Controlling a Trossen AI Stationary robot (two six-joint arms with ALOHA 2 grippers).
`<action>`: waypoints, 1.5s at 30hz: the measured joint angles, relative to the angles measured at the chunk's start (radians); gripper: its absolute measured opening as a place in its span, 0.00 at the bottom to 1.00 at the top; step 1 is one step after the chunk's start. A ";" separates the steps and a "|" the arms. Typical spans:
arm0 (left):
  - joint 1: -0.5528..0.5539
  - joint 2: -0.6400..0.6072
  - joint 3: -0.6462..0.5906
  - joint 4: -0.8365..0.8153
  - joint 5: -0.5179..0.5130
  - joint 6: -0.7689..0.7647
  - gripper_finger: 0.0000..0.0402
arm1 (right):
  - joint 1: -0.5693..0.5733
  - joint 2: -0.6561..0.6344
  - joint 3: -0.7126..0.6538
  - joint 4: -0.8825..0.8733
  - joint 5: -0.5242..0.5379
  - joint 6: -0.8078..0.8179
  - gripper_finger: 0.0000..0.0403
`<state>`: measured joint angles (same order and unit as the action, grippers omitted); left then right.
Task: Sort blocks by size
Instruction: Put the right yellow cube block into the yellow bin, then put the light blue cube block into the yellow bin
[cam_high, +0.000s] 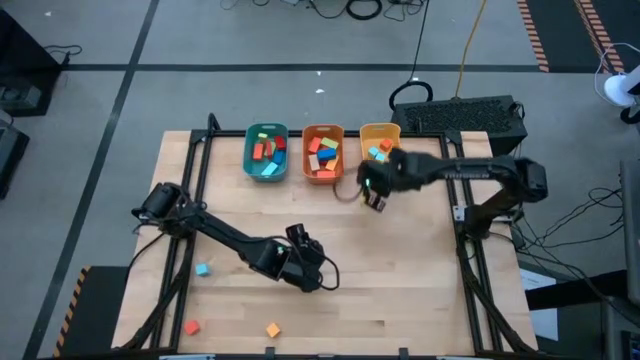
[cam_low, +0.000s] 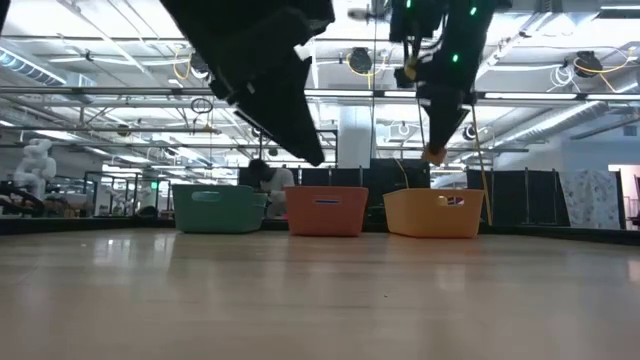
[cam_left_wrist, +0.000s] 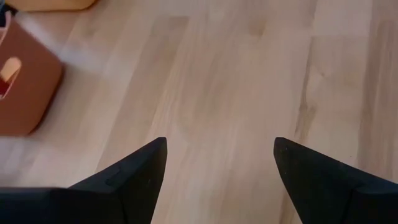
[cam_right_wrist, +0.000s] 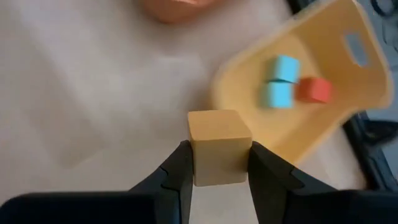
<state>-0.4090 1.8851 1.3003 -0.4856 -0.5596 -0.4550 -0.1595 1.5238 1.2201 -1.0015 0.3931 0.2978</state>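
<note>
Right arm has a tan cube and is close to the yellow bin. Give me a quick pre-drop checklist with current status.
1. Tan cube clamped between the right end effector fingers: ok.
2. Cube over the yellow bin: not ok, it hangs just short of the bin's near rim.
3. Room in the bin: ok, only two light blue cubes and one red cube show inside.
4. Left end effector open, empty, over bare table, away from the bins: ok.
5. Height clearance over the rim: ok.
</note>
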 joint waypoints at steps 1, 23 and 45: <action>-0.006 0.000 0.000 -0.014 -0.013 -0.016 0.74 | -0.038 0.000 0.000 -0.004 0.000 -0.016 0.26; -0.057 -0.001 -0.068 -0.079 -0.086 -0.232 0.74 | -0.592 0.123 -0.087 0.273 -0.217 -0.278 0.28; -0.056 -0.002 -0.078 -0.071 -0.074 -0.274 0.74 | -0.607 0.224 -0.089 0.323 -0.211 -0.348 0.48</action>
<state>-0.4652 1.8835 1.2224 -0.5571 -0.6334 -0.7288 -0.7670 1.7476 1.1313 -0.6788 0.1821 -0.0498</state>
